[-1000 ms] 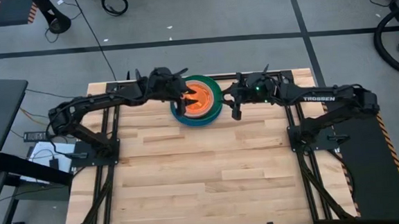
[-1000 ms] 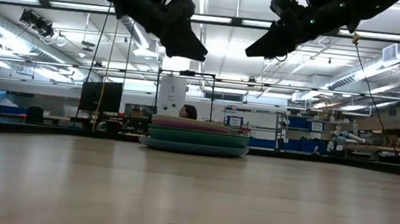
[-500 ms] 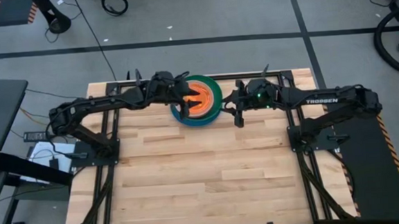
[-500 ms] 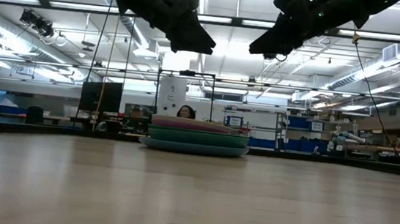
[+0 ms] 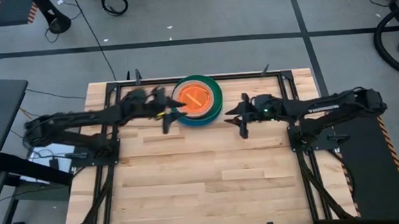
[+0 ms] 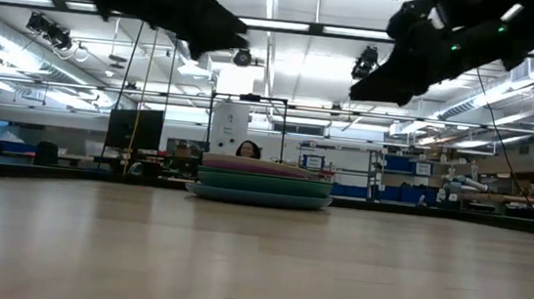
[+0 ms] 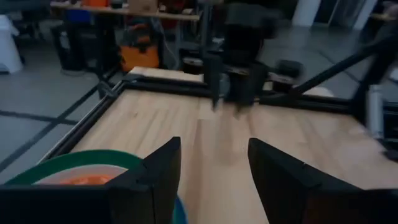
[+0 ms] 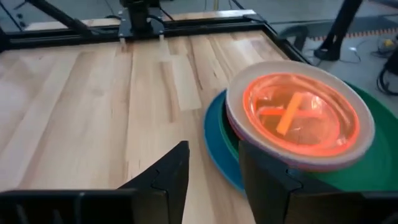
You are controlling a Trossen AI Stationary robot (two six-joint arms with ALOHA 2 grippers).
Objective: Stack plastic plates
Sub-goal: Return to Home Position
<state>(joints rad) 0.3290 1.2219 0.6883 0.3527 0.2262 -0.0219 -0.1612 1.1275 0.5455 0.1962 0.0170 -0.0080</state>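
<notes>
The plastic plates form one stack [image 5: 197, 100] near the table's far edge, its bottom plate resting on the wood. A small translucent orange plate [image 8: 298, 115] lies on top of a cream one [image 8: 245, 84], with a dark green plate [image 8: 357, 177] and a blue plate [image 8: 214, 146] lower down. The low view shows the stack [image 6: 259, 183] from the side. My left gripper [image 5: 164, 121] hangs open above the table left of the stack. My right gripper [image 5: 241, 120] hangs open to the stack's right. Both are empty.
A black frame rail [image 7: 186, 87] runs along the table's edges. Bare wood [image 5: 203, 174] spreads from the stack toward the near edge. In the left wrist view the right arm [image 7: 239, 56] shows farther off. A person's head [image 6: 247, 149] shows behind the stack in the low view.
Both grippers have drawn away from the stack. The left one moved quickly toward the table's left and near edges, off the top plate. The right one moved toward the right and near edges. The stack stayed put.
</notes>
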